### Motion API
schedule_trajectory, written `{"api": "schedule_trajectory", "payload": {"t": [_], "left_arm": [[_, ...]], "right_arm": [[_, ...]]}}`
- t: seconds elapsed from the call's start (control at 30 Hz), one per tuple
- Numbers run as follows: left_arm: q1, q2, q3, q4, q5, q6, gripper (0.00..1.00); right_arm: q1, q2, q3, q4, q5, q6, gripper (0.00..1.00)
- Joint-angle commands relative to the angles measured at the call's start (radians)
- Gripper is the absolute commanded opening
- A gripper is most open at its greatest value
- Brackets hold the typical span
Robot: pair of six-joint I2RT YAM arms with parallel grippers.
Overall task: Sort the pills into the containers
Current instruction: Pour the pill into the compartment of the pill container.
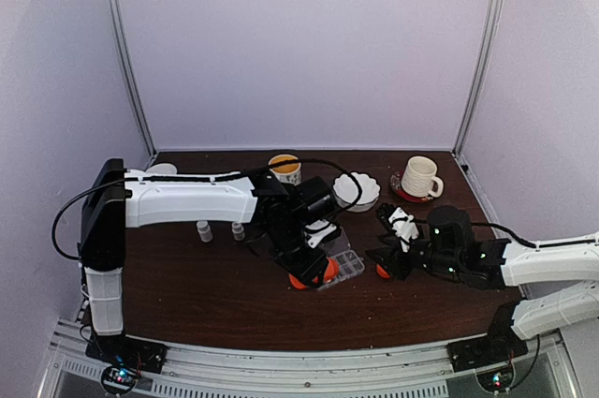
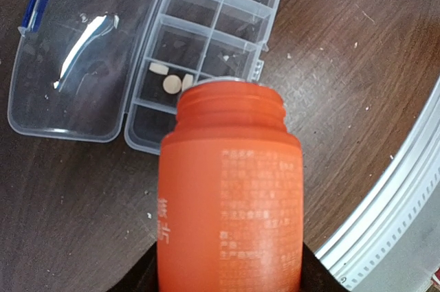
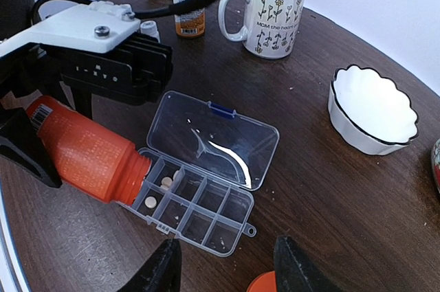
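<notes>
My left gripper (image 2: 230,273) is shut on an orange bottle (image 2: 230,189), uncapped and tipped with its mouth over one end of the clear pill box (image 2: 271,17). The box (image 3: 242,236) lies with its lid folded back, and its containers sit in two rows. Three pale round pills (image 2: 171,84) lie in the end containers by the bottle mouth (image 3: 150,202). My right gripper (image 3: 227,245) hovers open just right of the box (image 1: 344,267) with an orange cap on the table below, between its fingers. The cap (image 3: 260,282) shows beside its right finger.
A flowered mug (image 3: 271,14), a small orange-labelled bottle (image 3: 188,3) and a white scalloped bowl (image 3: 375,110) stand behind the box. A white mug on a red saucer (image 1: 419,176) is at the back right. Two small white bottles (image 1: 204,230) stand at left. The metal table rail (image 2: 385,216) runs close by.
</notes>
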Motion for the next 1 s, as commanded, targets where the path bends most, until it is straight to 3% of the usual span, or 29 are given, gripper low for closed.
{"api": "schedule_trajectory", "payload": {"t": [0.0,0.4,0.6,0.97], "left_arm": [[0.003,0.051,0.026,0.008,0.002,0.02,0.0],[0.005,0.041,0.021,-0.026,-0.033,0.011,0.0],[0.005,-0.022,-0.042,0.082,-0.035,-0.01,0.0],[0.005,-0.124,-0.049,0.093,-0.088,-0.019,0.0]], "right_arm": [[0.007,-0.01,0.016,0.003,0.027,-0.002,0.5],[0.008,-0.011,0.016,0.002,0.024,-0.003,0.5],[0.008,-0.011,0.017,0.001,0.022,-0.002,0.5],[0.008,-0.006,0.018,-0.001,0.021,-0.003,0.5]]}}
